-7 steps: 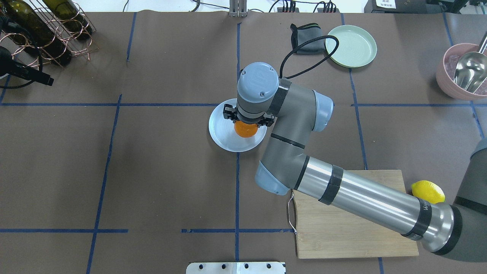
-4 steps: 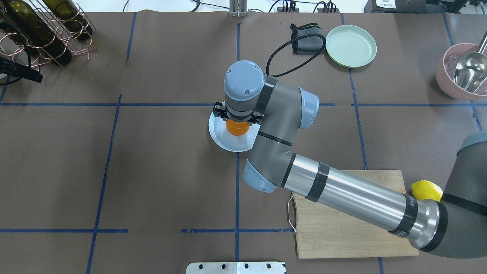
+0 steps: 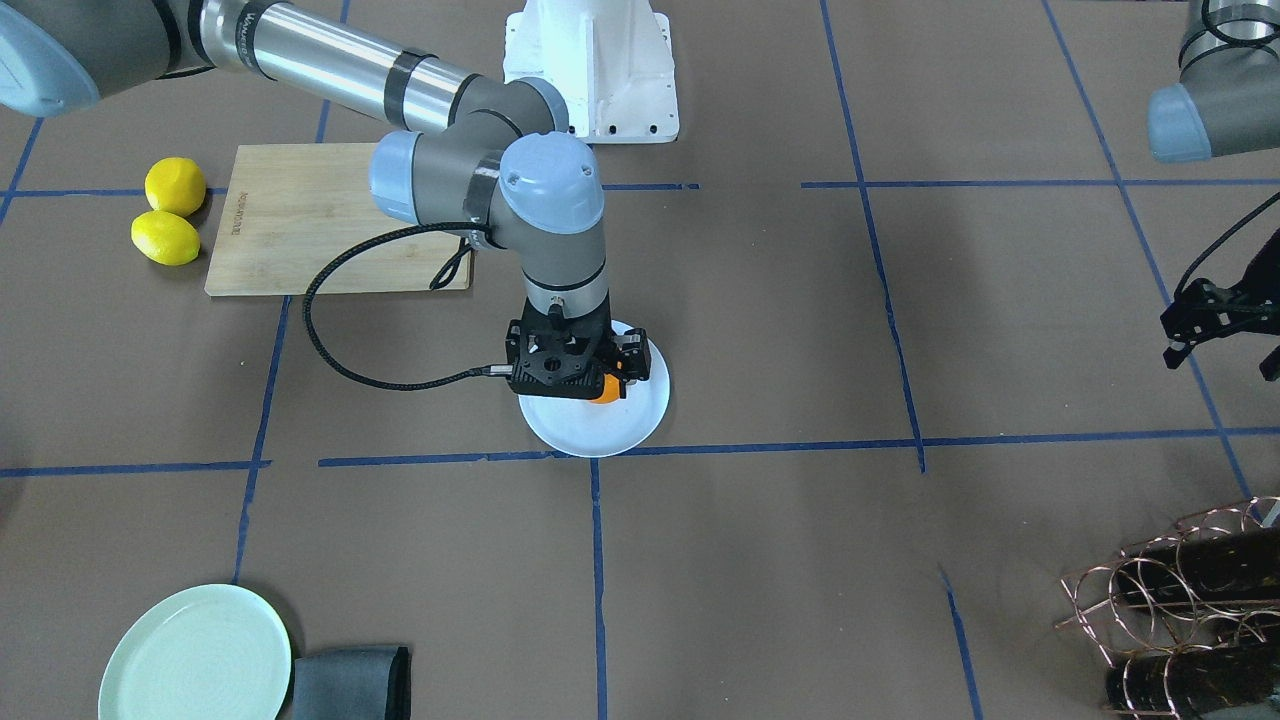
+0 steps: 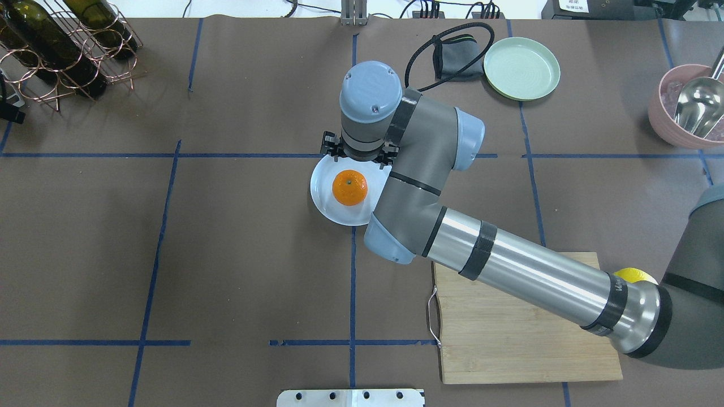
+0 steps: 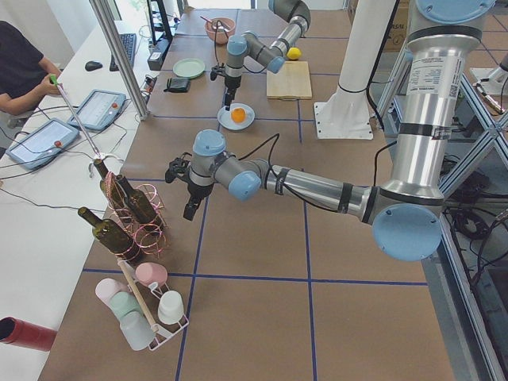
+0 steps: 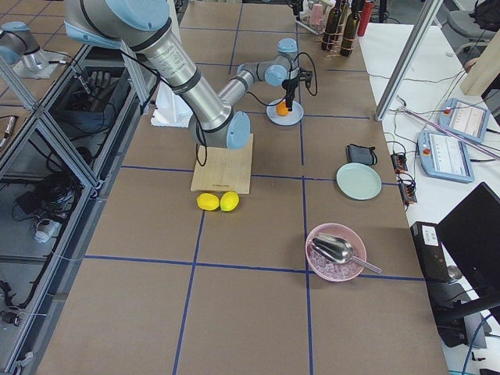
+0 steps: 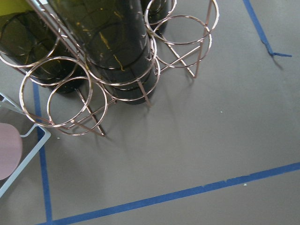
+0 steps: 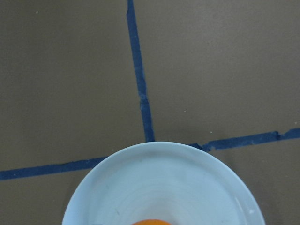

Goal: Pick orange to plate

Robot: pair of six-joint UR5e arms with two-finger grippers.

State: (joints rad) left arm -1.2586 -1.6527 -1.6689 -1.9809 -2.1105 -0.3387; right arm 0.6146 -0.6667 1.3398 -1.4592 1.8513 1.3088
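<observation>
- Left gripper of mine hangs near the bottle rack, cut off by the frame edge; its jaws stand wide open.
- Orange, bright and round with its green stem dot up, sits free near the middle of the plate, bare rim all round.
- Right gripper hangs spread over the plate's far rim, holding nothing.
- My right wrist camera catches only an orange sliver; my forearm hides most of a lemon.

Right hand overhangs far rim of plate; orange exposed above.
</observation>
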